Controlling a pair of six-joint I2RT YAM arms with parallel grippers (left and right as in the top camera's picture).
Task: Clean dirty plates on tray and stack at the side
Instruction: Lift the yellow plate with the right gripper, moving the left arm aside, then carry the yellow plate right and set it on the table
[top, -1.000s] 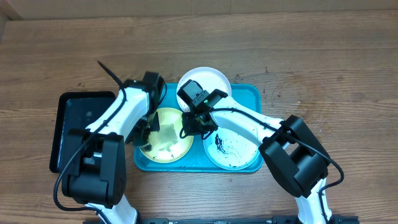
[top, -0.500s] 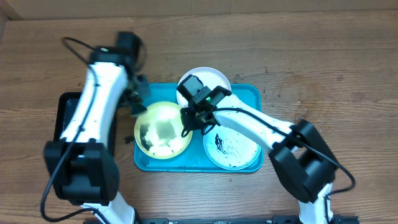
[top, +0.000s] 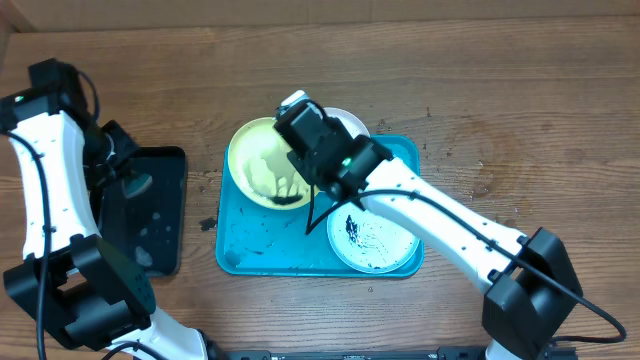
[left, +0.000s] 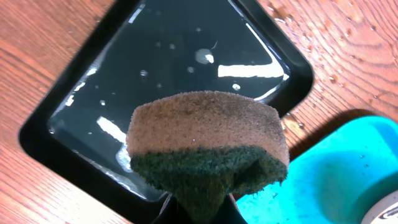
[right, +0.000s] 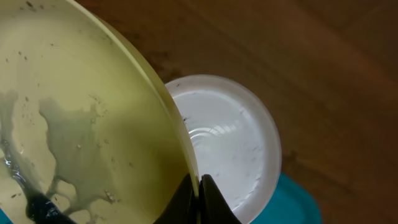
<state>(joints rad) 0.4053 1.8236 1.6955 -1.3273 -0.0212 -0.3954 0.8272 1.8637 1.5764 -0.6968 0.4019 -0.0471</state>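
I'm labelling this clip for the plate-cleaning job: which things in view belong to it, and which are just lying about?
Part of the job: yellow-green plate, white plate, blue-rimmed plate, turquoise tray, sponge, wet black tray below it.
Just lying about: only a dark speck on the wooden table, left of the turquoise tray.

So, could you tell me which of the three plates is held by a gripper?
The yellow-green plate: the right gripper pinches its rim, while the white plate and the blue-rimmed plate lie flat, ungripped.
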